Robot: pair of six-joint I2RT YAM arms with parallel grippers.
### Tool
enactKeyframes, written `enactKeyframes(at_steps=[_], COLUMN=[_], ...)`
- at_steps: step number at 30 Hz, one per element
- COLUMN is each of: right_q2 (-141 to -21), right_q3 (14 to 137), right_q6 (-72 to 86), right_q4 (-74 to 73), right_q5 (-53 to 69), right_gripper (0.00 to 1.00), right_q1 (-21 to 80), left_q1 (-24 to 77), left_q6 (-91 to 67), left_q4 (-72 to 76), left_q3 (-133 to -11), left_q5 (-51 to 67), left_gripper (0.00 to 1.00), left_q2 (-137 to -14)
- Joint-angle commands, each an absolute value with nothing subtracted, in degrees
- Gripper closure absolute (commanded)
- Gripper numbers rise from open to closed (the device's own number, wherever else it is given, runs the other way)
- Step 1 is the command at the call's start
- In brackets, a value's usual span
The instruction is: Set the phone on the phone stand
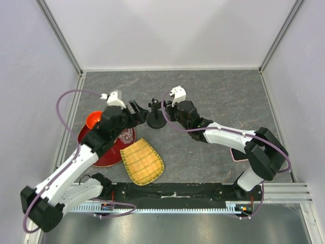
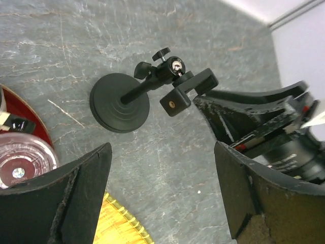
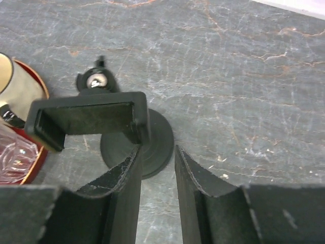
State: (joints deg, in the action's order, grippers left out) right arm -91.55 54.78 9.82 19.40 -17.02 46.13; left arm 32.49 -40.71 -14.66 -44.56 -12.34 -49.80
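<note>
**Both grippers at the stand, the phone back by the right arm**

The room was a white-walled booth around a grey stone-patterned table [image 1: 218,96], and I took it in from the near edge outward.

Closest to the arm bases lay a yellow woven tray [image 1: 142,161]. A red plate [image 1: 94,145] sat just beyond it on the left.

On the right, tucked under the right arm [image 1: 223,134] near its elbow, was the phone [image 1: 236,155]. Only part of its dark face and pink edge showed, so I could not tell which way its long side ran. It lay flat on the table, well apart from the stand and on the near-right side of it.

Farther out, the two grippers faced each other across the stand [image 1: 155,122]. The left gripper [image 2: 162,151] was spread wide and held nothing, with the stand's round base beyond its fingertips.

The right gripper [image 3: 156,152] was narrowed to a slim gap with nothing in it that I could see. One finger was right up against the end of the clamp [image 3: 86,119].

The stand stood upright on its base, its clamp empty.

To my eye the coming move turned on this: the phone lay behind the fingers, back toward the bases, and the right arm was much the nearer. That arm would have to pull back from the stand and reach down beside its own elbow.
</note>
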Motion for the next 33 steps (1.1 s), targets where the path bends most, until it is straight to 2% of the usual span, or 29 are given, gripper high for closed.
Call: enactKeyframes(at_steps=[1, 3, 4, 6, 10, 13, 20, 26, 33], right_q2=[-89.74, -89.21, -88.86, -86.76, -81.57, -78.05, -70.68, -57.06, -48.78], right_q3=[56.07, 56.25, 56.25, 55.03, 50.02, 45.80, 42.72, 36.92, 37.44], right_q6=[7.90, 8.70, 9.92, 11.42, 16.25, 20.99, 26.79, 34.62, 39.11], right_q4=[21.62, 21.36, 20.23, 19.25, 19.77, 18.91, 7.92, 1.25, -18.79], right_q5=[-12.58, -10.73, -10.46, -9.93, -9.05, -11.41, -23.89, -29.86, -31.38], right_gripper=[0.60, 0.51, 0.39, 0.35, 0.10, 0.02, 0.02, 0.02, 0.02], right_q1=[42.46, 41.31, 40.44, 40.17, 40.08, 39.90, 33.76, 25.59, 7.43], left_q1=[32.08, 31.20, 31.11, 30.59, 29.09, 29.00, 28.57, 28.39, 28.30], left_q6=[-36.19, -38.31, -39.54, -41.30, -44.38, -43.69, -43.33, -42.10, -41.83], left_q4=[-16.79, -15.74, -12.34, -9.24, -5.80, -4.58, -1.93, -4.57, -4.83], left_q3=[-51.05, -51.59, -51.16, -50.63, -51.15, -50.37, -45.27, -42.46, -36.13], left_q5=[-5.64, -3.62, -1.08, 0.95, 6.67, 8.43, 13.79, 19.86, 24.69], left_gripper=[0.13, 0.17, 0.17, 0.17, 0.23, 0.23, 0.18, 0.16, 0.14], left_q2=[-59.56, -61.51, -62.31, -64.15, -67.32, -67.59, -62.94, -57.14, -49.67])
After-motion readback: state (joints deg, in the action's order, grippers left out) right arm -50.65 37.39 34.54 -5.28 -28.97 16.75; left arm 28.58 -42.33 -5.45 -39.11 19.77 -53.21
